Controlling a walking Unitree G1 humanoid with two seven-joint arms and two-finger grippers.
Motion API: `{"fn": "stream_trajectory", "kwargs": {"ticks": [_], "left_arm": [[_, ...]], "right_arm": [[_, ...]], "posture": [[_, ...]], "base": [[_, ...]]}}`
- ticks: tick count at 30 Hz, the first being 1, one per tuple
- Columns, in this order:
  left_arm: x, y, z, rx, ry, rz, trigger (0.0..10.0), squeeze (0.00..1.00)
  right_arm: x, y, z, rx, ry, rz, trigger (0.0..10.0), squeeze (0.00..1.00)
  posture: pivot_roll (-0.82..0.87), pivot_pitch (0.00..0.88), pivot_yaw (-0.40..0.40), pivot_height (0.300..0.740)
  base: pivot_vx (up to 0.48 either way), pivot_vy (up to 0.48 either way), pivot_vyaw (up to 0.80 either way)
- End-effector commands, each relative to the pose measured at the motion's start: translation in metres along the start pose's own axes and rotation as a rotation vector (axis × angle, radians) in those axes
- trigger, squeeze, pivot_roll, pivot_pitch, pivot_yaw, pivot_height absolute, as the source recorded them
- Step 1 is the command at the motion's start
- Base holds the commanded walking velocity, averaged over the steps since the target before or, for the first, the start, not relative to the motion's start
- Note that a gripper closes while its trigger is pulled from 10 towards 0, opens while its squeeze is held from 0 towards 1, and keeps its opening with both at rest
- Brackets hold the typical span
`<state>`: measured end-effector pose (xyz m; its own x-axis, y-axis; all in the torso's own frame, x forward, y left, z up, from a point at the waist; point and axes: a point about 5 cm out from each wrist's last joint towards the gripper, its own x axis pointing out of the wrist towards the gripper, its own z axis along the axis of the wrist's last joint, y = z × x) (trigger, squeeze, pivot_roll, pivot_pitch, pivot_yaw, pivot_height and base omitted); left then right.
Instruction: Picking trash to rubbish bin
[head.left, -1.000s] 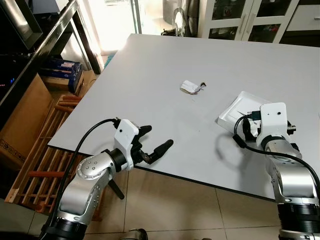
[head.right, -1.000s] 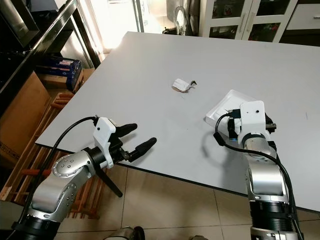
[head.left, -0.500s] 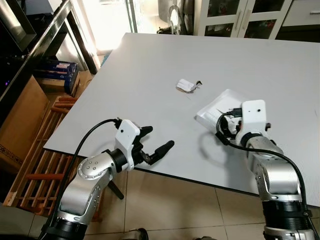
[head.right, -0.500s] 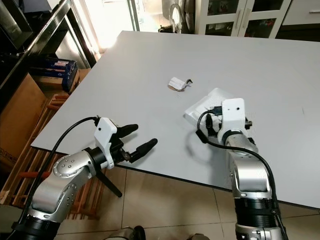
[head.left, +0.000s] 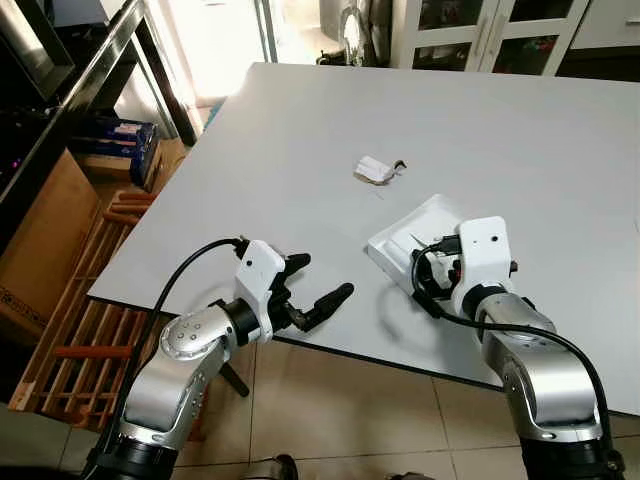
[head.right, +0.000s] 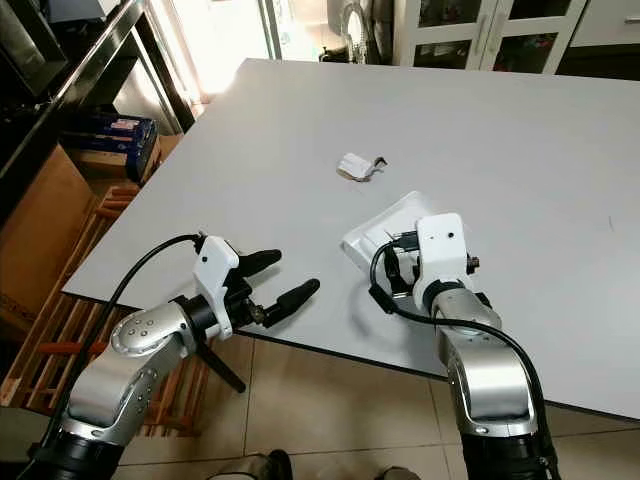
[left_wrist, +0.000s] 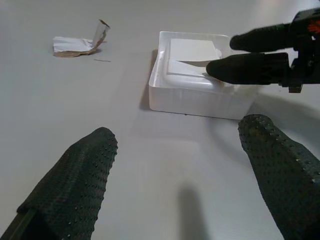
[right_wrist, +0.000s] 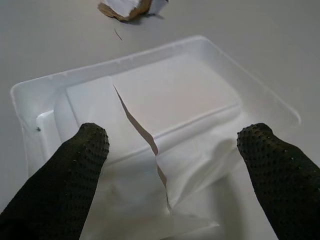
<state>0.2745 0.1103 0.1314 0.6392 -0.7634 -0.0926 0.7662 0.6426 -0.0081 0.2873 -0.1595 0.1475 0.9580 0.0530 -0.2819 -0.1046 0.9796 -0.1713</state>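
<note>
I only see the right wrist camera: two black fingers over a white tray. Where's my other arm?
Observer: The left gripper hovers at the table's near edge, pointing toward the tray.
Operator: Is it holding something?
Observer: No, its fingers are open with nothing between them.
Operator: What's next to the table?
Observer: A cardboard box and a wooden rack sit on the floor to the robot's left.
</note>
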Motion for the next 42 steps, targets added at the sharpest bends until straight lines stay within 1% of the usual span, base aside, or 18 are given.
{"fn": "stream_trajectory", "kwargs": {"ticks": [1, 4, 5, 9, 10, 12, 15, 18, 21, 25, 26, 31, 37, 42], "left_arm": [[0.0, -0.001, 0.0, 0.012, 0.01, -0.014, 10.0, 0.0], [0.0, -0.001, 0.001, 0.012, 0.011, -0.02, 10.0, 0.0], [-0.001, -0.001, 0.001, 0.01, 0.015, -0.03, 10.0, 0.0], [-0.005, 0.0, -0.001, 0.012, 0.036, -0.055, 10.0, 0.0], [-0.008, 0.0, -0.002, 0.021, 0.055, -0.078, 10.0, 0.0], [-0.011, 0.001, -0.003, 0.03, 0.069, -0.09, 10.0, 0.0], [-0.015, 0.007, -0.005, 0.048, 0.095, -0.098, 10.0, 0.0], [-0.017, 0.012, -0.004, 0.058, 0.1, -0.09, 10.0, 0.0], [-0.02, 0.023, -0.001, 0.082, 0.105, -0.054, 10.0, 0.0], [-0.02, 0.025, 0.0, 0.085, 0.107, -0.05, 10.0, 0.0], [-0.021, 0.026, 0.0, 0.088, 0.108, -0.048, 10.0, 0.0], [-0.023, 0.028, 0.0, 0.091, 0.111, -0.04, 10.0, 0.0], [-0.022, 0.028, -0.001, 0.09, 0.109, -0.038, 10.0, 0.0], [-0.021, 0.028, -0.002, 0.088, 0.107, -0.039, 10.0, 0.0]], "right_arm": [[-0.001, 0.003, 0.002, -0.048, 0.0, 0.009, 10.0, 0.0], [0.0, 0.004, 0.015, -0.067, -0.05, 0.01, 10.0, 0.0], [0.001, 0.007, 0.023, -0.057, -0.076, 0.024, 10.0, 0.0], [0.0, 0.016, 0.036, -0.037, -0.112, 0.073, 10.0, 0.0], [-0.001, 0.022, 0.04, -0.029, -0.122, 0.098, 10.0, 0.0], [-0.001, 0.025, 0.042, -0.025, -0.126, 0.115, 10.0, 0.0], [-0.002, 0.031, 0.045, -0.023, -0.134, 0.148, 10.0, 0.0], [-0.002, 0.032, 0.046, -0.023, -0.136, 0.159, 10.0, 0.0], [-0.006, 0.036, 0.049, -0.022, -0.132, 0.205, 10.0, 0.0], [-0.007, 0.039, 0.044, -0.027, -0.102, 0.226, 10.0, 0.0], [-0.007, 0.04, 0.038, -0.02, -0.068, 0.229, 10.0, 0.0], [-0.01, 0.046, 0.029, 0.002, -0.012, 0.273, 10.0, 0.0], [-0.014, 0.052, 0.025, 0.006, 0.031, 0.312, 10.0, 0.0], [-0.019, 0.058, 0.025, 0.025, 0.042, 0.346, 10.0, 0.0]], "posture": [[-0.02, 0.122, 0.103, 0.74], [-0.02, 0.121, 0.102, 0.74], [-0.01, 0.12, 0.101, 0.74], [-0.01, 0.118, 0.098, 0.74], [0.0, 0.117, 0.098, 0.74], [0.0, 0.117, 0.098, 0.74], [0.0, 0.115, 0.098, 0.74], [0.0, 0.114, 0.098, 0.74], [0.0, 0.112, 0.097, 0.74], [0.0, 0.114, 0.093, 0.74], [0.0, 0.114, 0.091, 0.74], [0.0, 0.114, 0.086, 0.74], [0.0, 0.113, 0.083, 0.74], [0.0, 0.113, 0.084, 0.74]], "base": [[0.0, 0.0, 0.0], [0.0, 0.0, 0.0], [0.0, 0.0, 0.0], [0.0, 0.0, 0.0], [0.0, 0.0, 0.0], [0.0, 0.0, 0.0], [0.0, 0.0, 0.0], [0.0, 0.0, 0.0], [0.0, 0.0, 0.0], [0.0, 0.0, 0.0], [0.0, 0.0, 0.0], [0.0, 0.0, 0.0], [0.0, 0.0, 0.0], [0.0, 0.0, 0.0]]}}
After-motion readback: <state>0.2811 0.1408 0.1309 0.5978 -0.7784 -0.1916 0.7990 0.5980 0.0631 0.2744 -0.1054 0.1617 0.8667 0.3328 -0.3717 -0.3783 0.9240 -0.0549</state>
